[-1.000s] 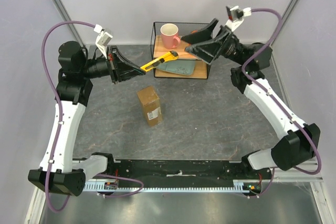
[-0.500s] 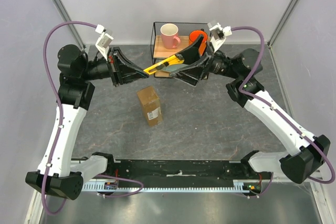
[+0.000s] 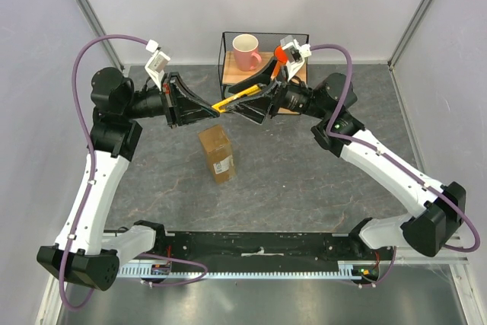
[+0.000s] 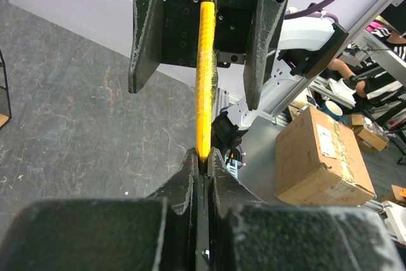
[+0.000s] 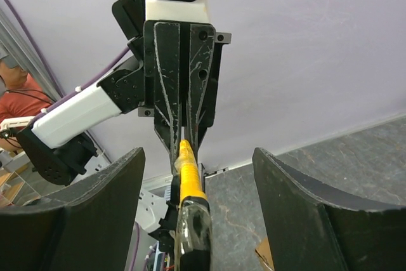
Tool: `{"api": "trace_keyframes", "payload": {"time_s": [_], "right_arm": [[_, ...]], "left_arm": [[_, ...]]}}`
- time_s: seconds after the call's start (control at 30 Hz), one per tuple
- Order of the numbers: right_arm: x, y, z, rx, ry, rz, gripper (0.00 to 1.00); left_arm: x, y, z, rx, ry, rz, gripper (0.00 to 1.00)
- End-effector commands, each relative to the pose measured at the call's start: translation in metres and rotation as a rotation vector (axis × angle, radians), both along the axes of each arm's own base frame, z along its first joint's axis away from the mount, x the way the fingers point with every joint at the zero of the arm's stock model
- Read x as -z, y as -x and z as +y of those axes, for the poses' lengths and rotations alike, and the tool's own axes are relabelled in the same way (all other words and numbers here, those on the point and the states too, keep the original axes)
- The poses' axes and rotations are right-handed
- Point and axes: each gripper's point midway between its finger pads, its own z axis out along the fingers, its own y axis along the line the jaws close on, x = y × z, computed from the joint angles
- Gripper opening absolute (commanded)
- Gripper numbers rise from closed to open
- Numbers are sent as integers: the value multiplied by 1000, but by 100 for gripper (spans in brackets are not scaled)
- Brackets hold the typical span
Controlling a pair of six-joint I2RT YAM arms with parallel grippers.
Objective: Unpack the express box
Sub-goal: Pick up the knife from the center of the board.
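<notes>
The express box (image 3: 217, 153), a tall brown cardboard parcel with a small white label, stands on the grey table below the two grippers. It also shows in the right wrist view. My left gripper (image 3: 218, 107) is shut on the rear end of a yellow utility knife (image 3: 234, 98), held in the air above the box. In the left wrist view the knife (image 4: 205, 74) runs straight out from my closed fingers. My right gripper (image 3: 245, 99) is open, its fingers on either side of the knife's front end (image 5: 190, 214), not touching it.
A black wire rack (image 3: 262, 74) stands at the back with a pink mug (image 3: 246, 52), an orange object (image 3: 282, 54) and a wooden board in it. Grey walls close the left and right sides.
My right arm has swung left and down from the rack until its open jaws straddle the knife's tip. My left gripper has kept the knife at about the same height, still holding it.
</notes>
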Motion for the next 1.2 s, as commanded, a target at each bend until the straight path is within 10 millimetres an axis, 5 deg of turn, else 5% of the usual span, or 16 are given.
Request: {"api": "trace_keyframes", "payload": {"time_s": [0.0, 0.23, 0.5, 0.73, 0.83, 0.9, 0.97, 1.17], "right_arm": [[-26, 5, 2, 19, -81, -64, 75], [-12, 9, 18, 3, -58, -43, 65], [-13, 10, 19, 17, -84, -45, 42], [-9, 12, 18, 36, -72, -36, 2], [1, 12, 15, 61, -33, -33, 0], [5, 10, 8, 104, 0, -59, 0], [14, 9, -2, 162, 56, -51, 0], [29, 7, -47, 367, 201, -121, 0]], "left_arm": [[-10, 9, 0, 6, 16, -21, 2], [-10, 10, 1, 0, 18, -24, 2], [-4, 12, 1, 8, 14, -8, 2], [-2, 13, 2, 4, -4, -28, 3], [1, 10, 4, -19, -37, -41, 19], [6, 7, 6, -46, -77, -69, 66], [14, 2, 9, -75, -120, -79, 97], [58, -16, 27, -199, -328, -162, 99]]}}
